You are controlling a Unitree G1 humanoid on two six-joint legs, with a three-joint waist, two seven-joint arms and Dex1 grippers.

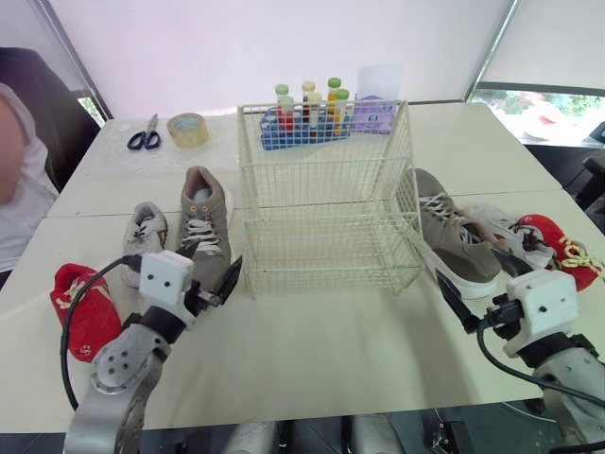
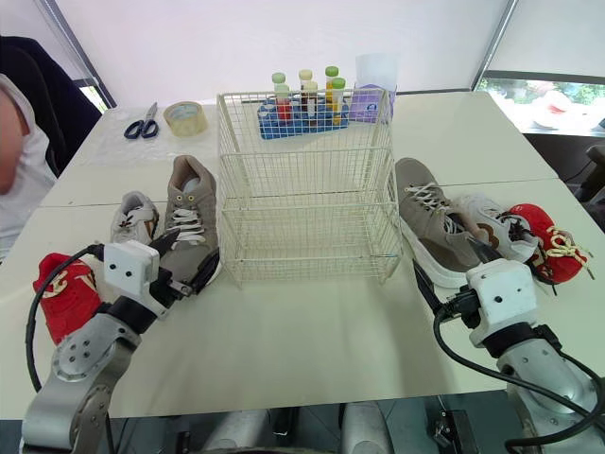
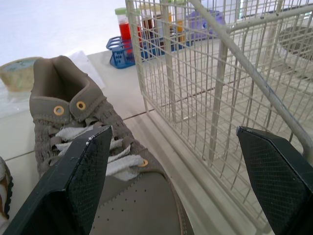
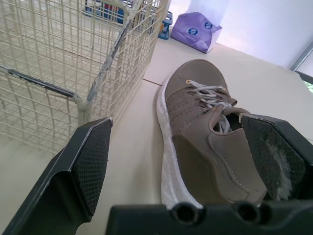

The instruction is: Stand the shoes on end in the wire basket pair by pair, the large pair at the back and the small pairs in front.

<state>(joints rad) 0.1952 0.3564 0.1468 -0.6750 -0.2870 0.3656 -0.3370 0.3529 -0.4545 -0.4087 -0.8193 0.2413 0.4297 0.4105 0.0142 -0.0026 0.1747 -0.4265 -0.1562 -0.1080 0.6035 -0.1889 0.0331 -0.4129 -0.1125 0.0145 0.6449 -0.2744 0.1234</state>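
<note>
Cream table (image 1: 321, 340) holds the wire basket (image 1: 326, 203); white backdrop (image 1: 236, 47) stands behind.

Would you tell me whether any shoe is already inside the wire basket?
No, the wire basket is empty; the left brown shoe and right brown shoe lie outside it.

- Wire basket (image 1: 326, 203): cream.
- Large shoes (image 4: 205, 132): taupe, white soles, pale laces.
- Smallest shoes (image 2: 534, 227): red, laces perhaps yellow.
- Scissors (image 1: 145, 137): blue handles.
</note>
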